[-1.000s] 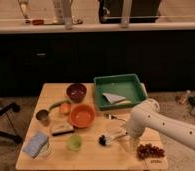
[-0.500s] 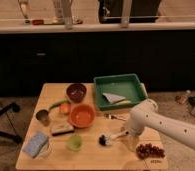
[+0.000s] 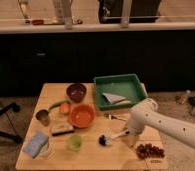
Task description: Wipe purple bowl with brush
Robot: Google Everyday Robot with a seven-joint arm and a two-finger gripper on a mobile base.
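Observation:
The purple bowl stands at the back of the wooden table, left of the middle. The brush lies on the table in front of the middle, its dark head to the left and its whitish handle pointing right. My gripper is at the handle's right end, at the tip of the white arm that comes in from the right. The brush is well in front and to the right of the purple bowl.
An orange bowl lies between the brush and the purple bowl, and a green cup to the left of the brush. A green tray is at the back right, a fork in front of it, grapes front right, a blue sponge front left.

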